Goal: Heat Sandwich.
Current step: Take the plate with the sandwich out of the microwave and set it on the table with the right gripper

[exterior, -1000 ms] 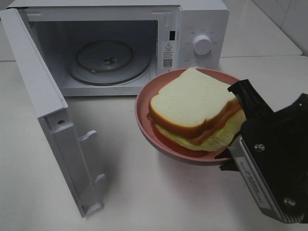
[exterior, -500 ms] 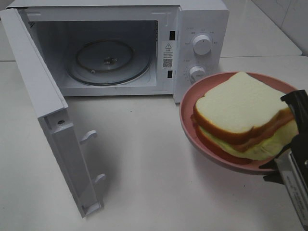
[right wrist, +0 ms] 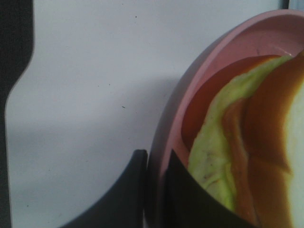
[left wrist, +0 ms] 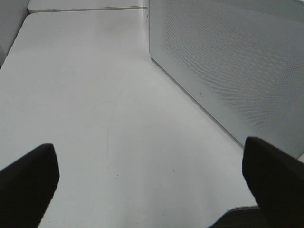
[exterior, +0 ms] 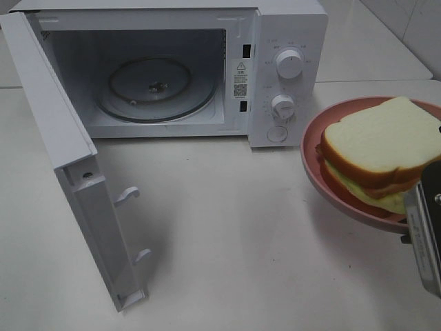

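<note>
The sandwich (exterior: 382, 152), white bread with brown crust and yellow-green filling, lies on a round pink plate (exterior: 324, 176) held above the table at the right edge of the high view. My right gripper (right wrist: 154, 183) is shut on the plate's rim, one finger outside and one inside, close to the sandwich's filling (right wrist: 211, 156). Only the gripper's body (exterior: 427, 227) shows in the high view. The microwave (exterior: 289, 27) stands at the back with its door (exterior: 76, 179) swung wide open and its glass turntable (exterior: 155, 86) bare. My left gripper (left wrist: 149, 171) is open over bare table beside the microwave's perforated side (left wrist: 228, 61).
The open door juts toward the front left of the table. Two knobs (exterior: 289, 63) sit on the microwave's front panel, just left of the plate. A tiled wall edge shows at the top right.
My right gripper has carried the plate with the sandwich to the right, away from the microwave's opening, uncovering the lower knob. The left arm and the door have not moved.
</note>
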`<action>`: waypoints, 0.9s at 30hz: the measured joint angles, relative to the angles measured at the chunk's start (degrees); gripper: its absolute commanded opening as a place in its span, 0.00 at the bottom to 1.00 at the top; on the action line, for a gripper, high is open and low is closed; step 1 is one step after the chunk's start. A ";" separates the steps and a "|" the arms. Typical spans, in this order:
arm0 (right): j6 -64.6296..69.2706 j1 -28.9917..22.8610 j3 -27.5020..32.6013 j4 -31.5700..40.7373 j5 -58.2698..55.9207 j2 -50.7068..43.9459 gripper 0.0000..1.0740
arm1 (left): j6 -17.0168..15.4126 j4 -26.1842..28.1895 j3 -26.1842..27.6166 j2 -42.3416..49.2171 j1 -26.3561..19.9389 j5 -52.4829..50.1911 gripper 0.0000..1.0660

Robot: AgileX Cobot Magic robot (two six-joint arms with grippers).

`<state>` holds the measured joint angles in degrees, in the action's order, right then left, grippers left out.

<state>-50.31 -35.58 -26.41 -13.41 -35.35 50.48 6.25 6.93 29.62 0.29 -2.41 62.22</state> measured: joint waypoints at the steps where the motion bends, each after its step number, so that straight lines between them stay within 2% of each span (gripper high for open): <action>1: 0.00 0.00 0.00 0.00 0.00 0.00 0.01 | 0.00 0.00 0.00 0.00 0.00 0.00 0.91; 18: 28.93 0.00 0.00 -15.30 -1.32 0.00 0.01 | 0.00 0.00 0.00 0.00 0.00 0.00 0.91; 27: 39.36 0.00 0.00 -20.34 -3.32 0.34 0.01 | 0.00 0.00 0.00 0.00 0.00 0.00 0.91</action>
<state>-10.94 -35.58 -26.41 -33.75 -38.67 50.82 6.25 6.93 29.62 0.29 -2.41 62.22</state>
